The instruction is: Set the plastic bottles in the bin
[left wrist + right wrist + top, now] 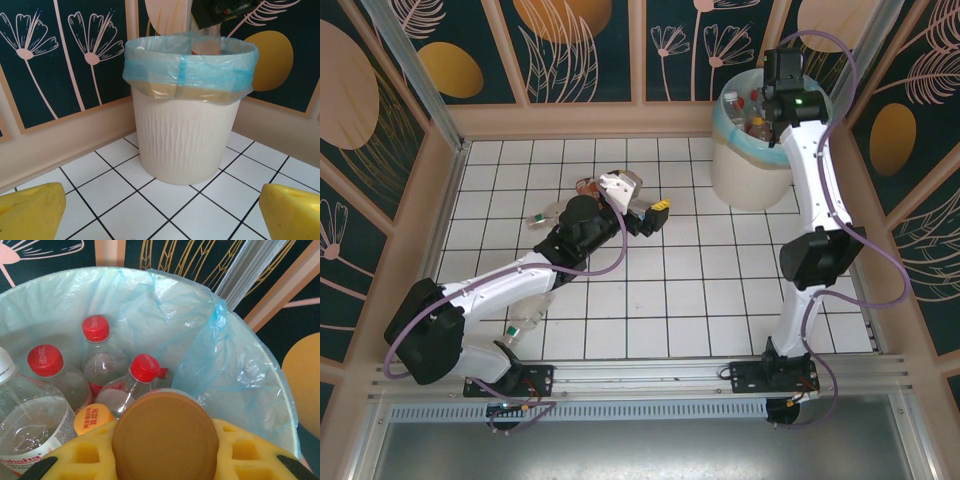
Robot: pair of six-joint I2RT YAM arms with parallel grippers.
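Note:
The bin (pixel 752 160), cream-white with a light blue bag, stands at the back right. My right gripper (pixel 778 92) hangs over its mouth, shut on a plastic bottle with a brown cap (pixel 165 435) squeezed between the yellow pads (pixel 250 450). Several bottles lie inside the bin, among them a red-capped one (pixel 145 369) and an orange-capped one (pixel 93 419). My left gripper (pixel 656 214) is open and empty at mid-table, fingertips (pixel 31 212) wide apart, facing the bin (pixel 187 135). Loose bottles lie on the tiles: a brown-labelled one (pixel 588 186), one (pixel 544 217) left of it, and one (pixel 525 322) by the left arm.
White tiled floor (pixel 700 300) with low beige walls at the back and sides and dark flower panels above. The right arm (pixel 810 250) stands along the right side. Open tiles lie between my left gripper and the bin's base (pixel 180 175).

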